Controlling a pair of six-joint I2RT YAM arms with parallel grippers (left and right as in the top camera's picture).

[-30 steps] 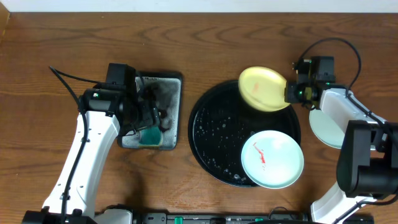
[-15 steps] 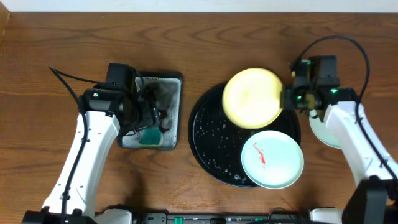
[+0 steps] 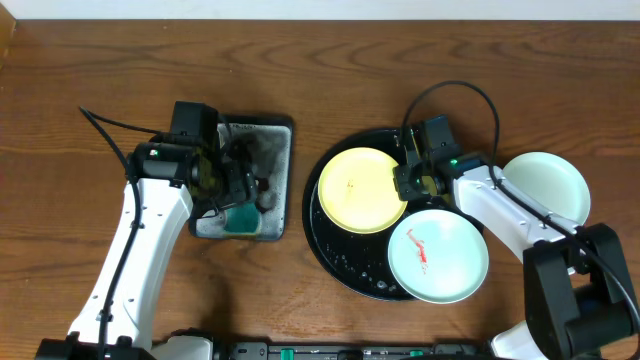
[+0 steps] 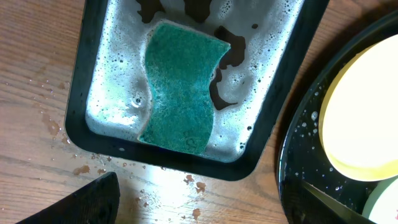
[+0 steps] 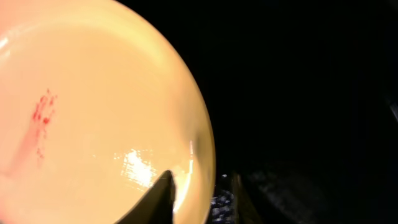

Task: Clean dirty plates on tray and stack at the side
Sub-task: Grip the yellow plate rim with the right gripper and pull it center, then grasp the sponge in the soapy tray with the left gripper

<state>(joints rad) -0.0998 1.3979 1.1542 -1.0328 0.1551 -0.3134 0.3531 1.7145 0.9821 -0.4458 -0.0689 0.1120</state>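
On the tray point(image 3: 335, 255), the yellow plate point(image 3: 360, 190) lies left of your right claw point(image 3: 404, 182), which is releasing its rim; your left claw point(image 3: 238, 185) hangs open, left of the tray.

Sponge point(image 4: 183, 87): green, lying in suds at my 12 o'clock.
Soapy tray point(image 4: 84, 62): black, rectangular.
Table point(image 3: 400, 60): brown wood.

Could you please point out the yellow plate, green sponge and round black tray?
yellow plate point(image 3: 362, 190): overhead view, centre of its face.
green sponge point(image 4: 181, 87): left wrist view, its middle.
round black tray point(image 3: 336, 245): overhead view, bare wet floor.
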